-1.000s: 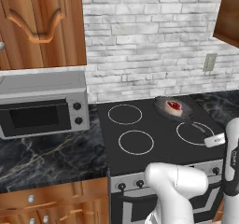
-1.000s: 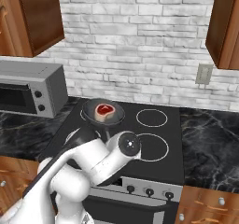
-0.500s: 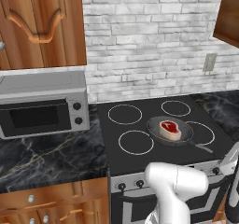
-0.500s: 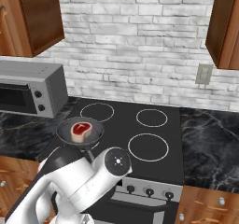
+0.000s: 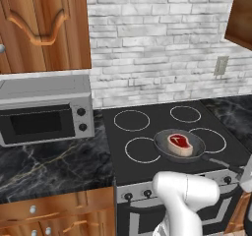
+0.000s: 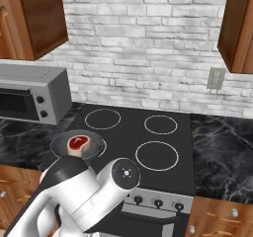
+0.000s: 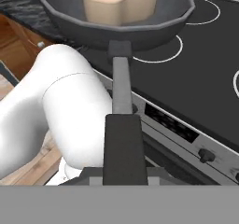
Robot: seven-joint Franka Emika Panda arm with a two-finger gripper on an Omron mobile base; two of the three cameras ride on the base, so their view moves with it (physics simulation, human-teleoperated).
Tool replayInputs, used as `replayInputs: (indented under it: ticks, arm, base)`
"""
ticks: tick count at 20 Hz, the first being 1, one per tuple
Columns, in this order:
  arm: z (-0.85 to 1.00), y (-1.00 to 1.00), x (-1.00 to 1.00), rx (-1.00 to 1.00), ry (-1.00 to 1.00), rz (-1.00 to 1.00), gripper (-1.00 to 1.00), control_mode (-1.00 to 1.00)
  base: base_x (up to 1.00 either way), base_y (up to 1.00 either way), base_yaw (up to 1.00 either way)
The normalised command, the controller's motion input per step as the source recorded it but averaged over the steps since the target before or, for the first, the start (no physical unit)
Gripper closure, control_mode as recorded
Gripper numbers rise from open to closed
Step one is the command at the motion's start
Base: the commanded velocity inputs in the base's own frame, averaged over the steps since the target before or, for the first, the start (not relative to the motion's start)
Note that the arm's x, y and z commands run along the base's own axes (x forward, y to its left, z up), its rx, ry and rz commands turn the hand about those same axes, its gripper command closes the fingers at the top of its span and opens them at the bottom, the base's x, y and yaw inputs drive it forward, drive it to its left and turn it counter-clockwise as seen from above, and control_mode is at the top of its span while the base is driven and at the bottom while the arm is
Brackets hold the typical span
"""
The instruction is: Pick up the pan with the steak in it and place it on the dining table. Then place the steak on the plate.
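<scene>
Here the two-finger gripper (image 7: pixel 125 174) is clamped on the long black handle of the shallow dark grey frying pan (image 7: pixel 116 29). The red steak with tan fat rim (image 7: pixel 119 1) is carried in the middle of the pan, which is held above the black glass stove (image 5: pixel 162 127), over its front edge.

So the carrying surface here is a black glass stove top (image 5: pixel 147 127) with four white burner rings (image 5: pixel 132 120) and a row of knobs (image 6: pixel 158 202) along its front panel. At 9 o'clock from it runs a black marble counter (image 5: pixel 54 166) with pale veins, and a grey microwave (image 5: pixel 44 114) sits right on that, pushed to the back by the brick wall. At 3 o'clock of the stove there's another stretch of the same counter (image 6: pixel 222 152).
</scene>
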Motion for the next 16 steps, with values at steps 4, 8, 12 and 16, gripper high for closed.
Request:
replayInputs:
  ticks: [4,8,12,16]
  arm:
    - [0.0,0.0,0.0,0.0,0.0,0.0,1.0,1.0]
    - [0.0,0.0,0.0,0.0,0.0,0.0,1.0,1.0]
    - [0.0,0.0,0.0,0.0,0.0,0.0,1.0,1.0]
    - [0.0,0.0,0.0,0.0,0.0,0.0,1.0,1.0]
  base:
    - [-0.55,0.0,0.04]
    - [-0.61,0.0,0.05]
    - [-0.42,-0.06,-0.04]
    - [-0.09,-0.09,-0.39]
